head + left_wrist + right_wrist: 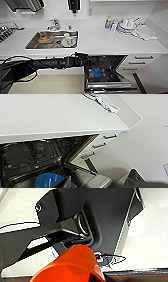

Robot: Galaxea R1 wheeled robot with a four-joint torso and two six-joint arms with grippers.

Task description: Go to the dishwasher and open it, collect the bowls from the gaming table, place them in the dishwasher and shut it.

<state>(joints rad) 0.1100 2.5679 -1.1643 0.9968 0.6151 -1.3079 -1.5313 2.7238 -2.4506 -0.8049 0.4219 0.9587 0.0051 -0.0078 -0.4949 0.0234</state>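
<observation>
The dishwasher (pixel 110 86) stands open under the white counter, its door folded down. A bright blue bowl (pixel 97 72) lies at that door. My left arm reaches in from the left, and my left gripper (pixel 86 62) sits at the dishwasher's upper left corner, just above the bowl. In the left wrist view the blue bowl (pixel 48 181) shows close under the dark interior (pixel 32 156). An orange-red bowl (pixel 72 265) looms close in the right wrist view, held in my right gripper. The gaming table is out of view.
A steel sink (pixel 31 43) holding dishes is set in the counter, with a tap (pixel 54 24) behind it. Stacked plates (pixel 126 25), a bottle (pixel 108 22) and a cloth (pixel 146 32) lie at the back right. White drawers (pixel 142 57) flank the dishwasher's right side.
</observation>
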